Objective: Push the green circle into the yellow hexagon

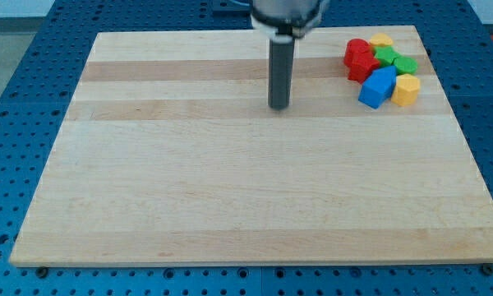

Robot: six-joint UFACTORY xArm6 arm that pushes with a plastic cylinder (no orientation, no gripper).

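Our tip [278, 107] is moving just over the far middle of the board, a bare rod end with nothing to open or close and nothing held, well to the left of the blocks.

We see the wooden board [230, 197] filling most of the view on a blue pegged table [33, 82], and every block huddles in its far right corner. Largest there are the red blocks [359, 59] on the cluster's left, then the two blue blocks [377, 87] nearest us. Just right of the blue sits a yellow hexagon [406, 90]. Between red and yellow lie the green blocks [394, 60], their shapes hard to separate, touching their neighbours. Another yellow block [381, 40] peeks out at the far edge.
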